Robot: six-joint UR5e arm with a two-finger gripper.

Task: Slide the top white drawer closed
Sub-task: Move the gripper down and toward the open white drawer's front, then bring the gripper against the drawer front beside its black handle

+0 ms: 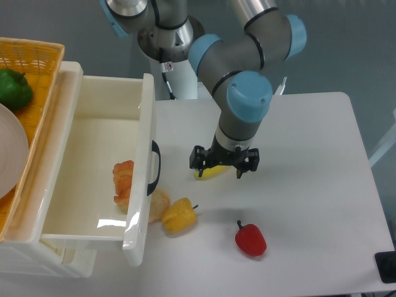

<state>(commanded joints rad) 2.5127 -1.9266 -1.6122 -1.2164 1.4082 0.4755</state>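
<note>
1. The top white drawer (93, 167) stands pulled out at the left of the tabletop (309, 161); its front panel, with the black handle (153, 168) on it, faces the arm

2. The tool (223, 166) hangs low over the tabletop, its two fingers spread apart and gripping nothing, with a yellow banana (209, 172) lying just beneath it

3. From the tool, the drawer handle lies at about 9 o'clock, near but not touching; only bare tabletop lies between the two

4. The drawer front's long axis runs from 12 to 6 o'clock in the view, so closing it calls, as I judge, for a push toward 9 o'clock, square against that front

5. There is a single arm, so no choice of which is nearer

6. Count: one drawer pulled open; one handle showing; one banana; one red pepper (250, 239) at about 5 o'clock from the tool; one yellow pepper (179, 215) just beside the drawer front, and a pale bread-like piece (159, 204) against that front

7. Inside the drawer lies one orange pastry-like item (124, 182); at far left a woven basket (34, 80) holds one green pepper (13, 88) and one white plate (11, 158)
</note>
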